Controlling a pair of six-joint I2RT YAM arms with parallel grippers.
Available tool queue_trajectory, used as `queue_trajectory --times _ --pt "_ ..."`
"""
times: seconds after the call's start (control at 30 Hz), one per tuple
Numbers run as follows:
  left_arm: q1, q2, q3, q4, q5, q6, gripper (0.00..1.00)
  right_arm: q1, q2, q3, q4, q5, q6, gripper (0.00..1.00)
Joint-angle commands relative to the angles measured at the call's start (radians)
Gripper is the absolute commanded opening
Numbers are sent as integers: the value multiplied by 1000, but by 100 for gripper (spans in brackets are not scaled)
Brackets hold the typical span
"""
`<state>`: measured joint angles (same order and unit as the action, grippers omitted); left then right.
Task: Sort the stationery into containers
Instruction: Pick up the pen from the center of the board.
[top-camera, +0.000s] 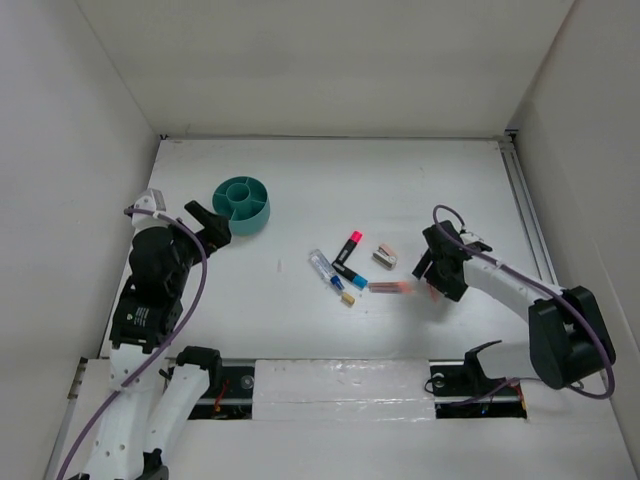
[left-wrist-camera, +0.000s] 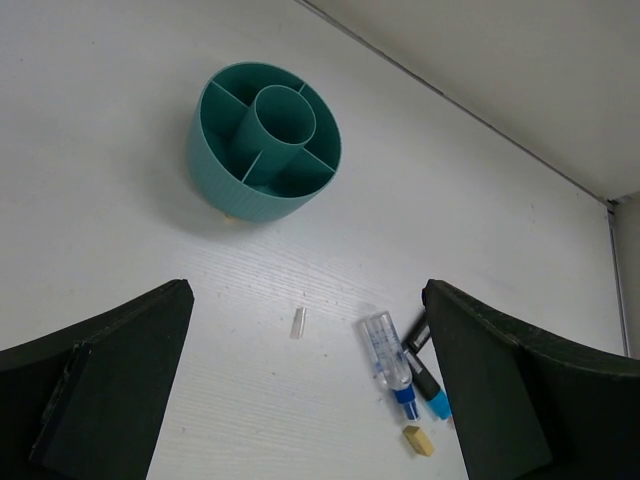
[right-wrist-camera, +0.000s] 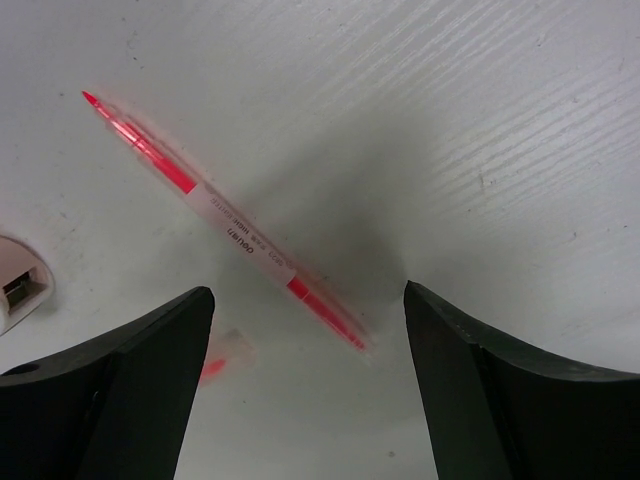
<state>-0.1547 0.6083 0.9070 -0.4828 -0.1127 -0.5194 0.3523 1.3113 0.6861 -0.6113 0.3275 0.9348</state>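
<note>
**Both claws spread: right one over the pink-red pen, left one beside the cup**

The right arm reaches in from the right edge with its forearm angled toward mid-table. The right gripper (top-camera: 427, 274) sits low over the table (top-camera: 300, 180) at the right end of the thin pink-red pen (top-camera: 390, 287). The left arm stands folded above its base, and the left gripper (top-camera: 209, 222) hangs just beside the near-left side of the teal organiser cup (top-camera: 262, 212).

The right wrist view shows more than the overhead view. The claw is spread wide, and its dark fingers (right-wrist-camera: 110, 400) stand on either side of the pen's nearer end, with bare table between them and the barrel. The pen lies diagonally. It is translucent with red ends and a white printed label band.

The left wrist view shows the left claw spread too and gripping nothing. Its fingers (left-wrist-camera: 110, 390) frame the cup ahead and a small white sliver (left-wrist-camera: 298, 322) on the table.

The cup is round with a finely ribbed wall, a centre tube and dividers forming compartments. It stands toward the table's far left.

The other stationery lies in a loose cluster at mid-table, well apart from the cup:
- a black marker with a pink cap (top-camera: 349, 247)
- a blue-capped pen (top-camera: 351, 278)
- a clear-barrelled pen (top-camera: 324, 267)
- a tan block (top-camera: 348, 298)
- a pale sharpener-like piece (top-camera: 385, 256), just beyond the pink-red pen
</note>
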Motion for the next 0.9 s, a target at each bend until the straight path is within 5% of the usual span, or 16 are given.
queue_trajectory --times 0.0,0.13,0.4,0.5,0.57,0.67,0.87 --pt "7 -8 -11 38 1 18 100 -16 37 32 25 -34 -27 82" --pt "7 -21 -11 38 1 18 100 -25 88 56 5 -45 -47 79" --pt "7 -21 -2 38 -8 18 100 -56 118 86 5 -68 -102 51" --pt "7 -21 -2 38 -18 18 100 -65 128 86 15 -90 -123 37" --pt "7 -21 -2 29 -18 18 100 -76 137 86 15 -104 -134 14" --pt "7 -21 -2 29 -18 18 100 -101 155 95 24 -131 -162 0" --pt "7 -2 -2 29 -18 18 100 -111 155 104 67 -180 -218 0"
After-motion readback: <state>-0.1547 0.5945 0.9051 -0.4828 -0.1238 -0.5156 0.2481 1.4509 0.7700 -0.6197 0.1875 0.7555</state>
